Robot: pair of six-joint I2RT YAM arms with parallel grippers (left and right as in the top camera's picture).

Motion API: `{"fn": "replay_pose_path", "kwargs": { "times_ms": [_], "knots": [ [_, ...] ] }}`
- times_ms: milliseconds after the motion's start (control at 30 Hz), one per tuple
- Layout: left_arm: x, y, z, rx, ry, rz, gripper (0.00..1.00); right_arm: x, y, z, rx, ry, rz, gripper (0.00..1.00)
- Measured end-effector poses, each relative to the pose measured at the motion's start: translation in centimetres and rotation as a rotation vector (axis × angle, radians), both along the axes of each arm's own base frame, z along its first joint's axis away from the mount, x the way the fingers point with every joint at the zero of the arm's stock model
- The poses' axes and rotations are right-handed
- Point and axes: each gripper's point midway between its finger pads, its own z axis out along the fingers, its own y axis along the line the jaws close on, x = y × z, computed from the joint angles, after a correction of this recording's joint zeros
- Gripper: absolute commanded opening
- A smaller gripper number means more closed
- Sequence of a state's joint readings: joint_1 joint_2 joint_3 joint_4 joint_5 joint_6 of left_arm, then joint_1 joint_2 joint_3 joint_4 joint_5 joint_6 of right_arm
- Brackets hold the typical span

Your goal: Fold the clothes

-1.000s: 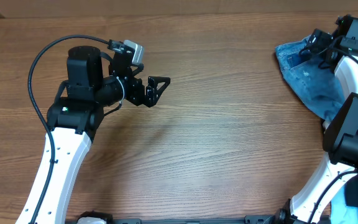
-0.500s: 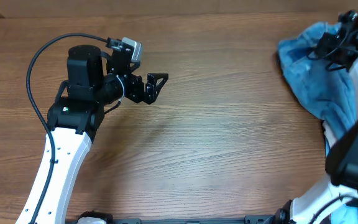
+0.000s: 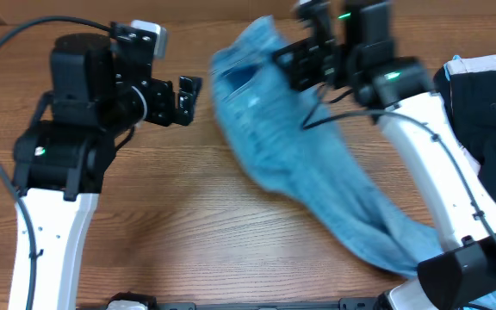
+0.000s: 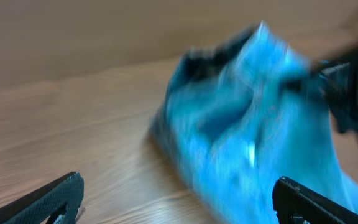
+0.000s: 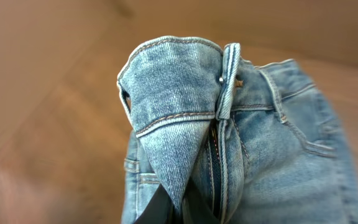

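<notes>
Jeans (image 3: 274,146) now at table (image 3: 213,250) centre, formerly far right.

**Item 1:** light-blue denim jeans (image 3: 317,172), on the brown wooden table (image 3: 188,232). They run diagonally from back centre to the front right corner.
- Waistband end: at back centre, standing up from the table, clamped in the black two-finger right gripper (image 5: 178,208).
- Leg end: on the table at front right, passing under the white right arm (image 3: 442,172).

**Item 2:** black two-finger left gripper (image 3: 186,99), left of the waistband end. It is near but apart, with jaws spread wide and facing it.

**Item 3:** black cloth garment (image 3: 489,95), at the table's far right edge, right of the jeans and beyond the right arm.
</notes>
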State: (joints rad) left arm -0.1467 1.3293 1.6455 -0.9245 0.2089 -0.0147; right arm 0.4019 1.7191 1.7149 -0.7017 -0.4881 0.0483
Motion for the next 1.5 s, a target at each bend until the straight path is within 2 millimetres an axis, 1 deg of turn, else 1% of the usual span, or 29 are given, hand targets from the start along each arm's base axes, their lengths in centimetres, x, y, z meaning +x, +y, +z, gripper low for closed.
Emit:
{"fn": "replay_pose_path", "kwargs": {
  "times_ms": [33, 67, 100, 133, 200, 267, 300, 333, 400, 467, 533, 567, 600, 633, 700, 800, 833, 900, 967, 1067, 1133, 1167, 1233, 1267, 1333, 1367, 1400, 1467, 1500],
  "knots": [
    [-0.1, 1.0, 1.5, 0.029, -0.027, 0.048, 1.00, -1.3, 2.3, -0.4, -0.004, 0.006, 0.048, 0.04],
    [-0.3, 2.4, 3.9, 0.065, -0.083, 0.118, 1.00, -4.2, 6.9, -1.7, -0.012, 0.038, 0.143, 0.04],
    [-0.6, 3.3, 4.9, 0.086, -0.103, 0.159, 1.00, -5.5, 9.0, -2.6, -0.019, 0.055, 0.187, 0.05],
    [-0.9, 3.7, 5.4, 0.096, -0.108, 0.176, 1.00, -6.2, 10.3, -3.1, -0.023, 0.059, 0.206, 0.08],
    [-1.2, 4.3, 6.4, 0.107, -0.127, 0.202, 1.00, -7.1, 12.2, -3.8, -0.031, 0.057, 0.224, 0.34],
    [-1.7, 4.8, 8.5, 0.106, -0.177, 0.225, 1.00, -8.2, 13.9, -4.2, -0.044, 0.040, 0.235, 0.42],
    [-2.1, 4.9, 9.2, 0.104, -0.197, 0.232, 1.00, -8.5, 14.3, -4.2, -0.053, 0.031, 0.231, 0.45],
    [-2.4, 5.1, 9.9, 0.102, -0.215, 0.238, 1.00, -8.4, 14.2, -4.2, -0.060, 0.032, 0.219, 0.47],
    [-3.1, 5.2, 10.9, 0.097, -0.242, 0.244, 1.00, -7.7, 13.1, -4.5, -0.101, 0.042, 0.174, 0.55],
    [-3.7, 5.4, 11.3, 0.097, -0.251, 0.250, 1.00, -6.2, 10.7, -5.1, -0.140, 0.080, 0.107, 0.59],
    [-4.1, 5.5, 10.9, 0.103, -0.231, 0.249, 1.00, -3.9, 6.5, -6.3, -0.194, 0.136, 0.005, 0.63],
    [-4.3, 5.5, 10.5, 0.107, -0.213, 0.247, 1.00, -2.9, 4.1, -6.9, -0.222, 0.172, -0.049, 0.68],
    [-4.4, 5.5, 9.9, 0.114, -0.187, 0.244, 1.00, -2.4, 2.5, -7.4, -0.239, 0.201, -0.084, 0.75],
    [-4.6, 5.5, 9.0, 0.123, -0.152, 0.241, 1.00, -1.8, 0.6, -7.9, -0.260, 0.227, -0.125, 0.79],
    [-4.9, 5.3, 7.0, 0.139, -0.063, 0.221, 1.00, -0.9, -2.5, -8.6, -0.282, 0.276, -0.199, 0.79],
    [-5.0, 4.7, 3.9, 0.151, 0.068, 0.183, 1.00, 0.2, -5.4, -8.9, -0.271, 0.327, -0.292, 0.79],
    [-5.0, 4.5, 2.6, 0.155, 0.123, 0.169, 1.00, 0.6, -6.7, -9.1, -0.264, 0.350, -0.332, 0.79],
    [-4.5, 3.9, -1.0, 0.171, 0.273, 0.140, 1.00, 1.6, -9.9, -9.2, -0.235, 0.399, -0.418, 0.79],
    [-3.6, 3.6, -4.3, 0.180, 0.389, 0.134, 1.00, 2.0, -12.2, -9.3, -0.212, 0.433, -0.469, 0.79],
    [-1.9, 3.2, -10.8, 0.200, 0.598, 0.136, 0.99, 2.3, -15.5, -9.5, -0.174, 0.491, -0.535, 0.79],
    [-1.0, 3.1, -15.1, 0.218, 0.724, 0.138, 0.95, 2.0, -16.6, -9.8, -0.165, 0.526, -0.557, 0.80],
    [-0.8, 3.1, -16.5, 0.223, 0.767, 0.141, 0.95, 1.8, -16.9, -9.8, -0.163, 0.538, -0.562, 0.80],
    [0.1, 3.6, -20.3, 0.230, 0.871, 0.153, 0.94, 1.3, -17.1, -10.0, -0.165, 0.562, -0.561, 0.81],
    [0.4, 3.9, -21.7, 0.232, 0.908, 0.157, 0.92, 1.2, -17.0, -10.1, -0.165, 0.567, -0.557, 0.81],
    [0.6, 4.7, -24.0, 0.225, 0.978, 0.160, 0.88, 0.8, -17.0, -10.2, -0.171, 0.583, -0.549, 0.81],
    [0.6, 5.5, -25.2, 0.205, 1.021, 0.161, 0.81, 0.6, -16.9, -10.2, -0.172, 0.591, -0.543, 0.81],
    [0.4, 6.3, -26.3, 0.169, 1.068, 0.157, 0.80, 0.5, -16.9, -10.3, -0.173, 0.594, -0.542, 0.81],
    [-0.2, 7.4, -27.4, 0.100, 1.137, 0.145, 0.81, 0.3, -16.9, -10.3, -0.175, 0.601, -0.540, 0.81],
    [-0.6, 8.1, -27.8, 0.060, 1.171, 0.143, 0.84, 0.2, -16.9, -10.4, -0.176, 0.604, -0.538, 0.81]
  ]
}}
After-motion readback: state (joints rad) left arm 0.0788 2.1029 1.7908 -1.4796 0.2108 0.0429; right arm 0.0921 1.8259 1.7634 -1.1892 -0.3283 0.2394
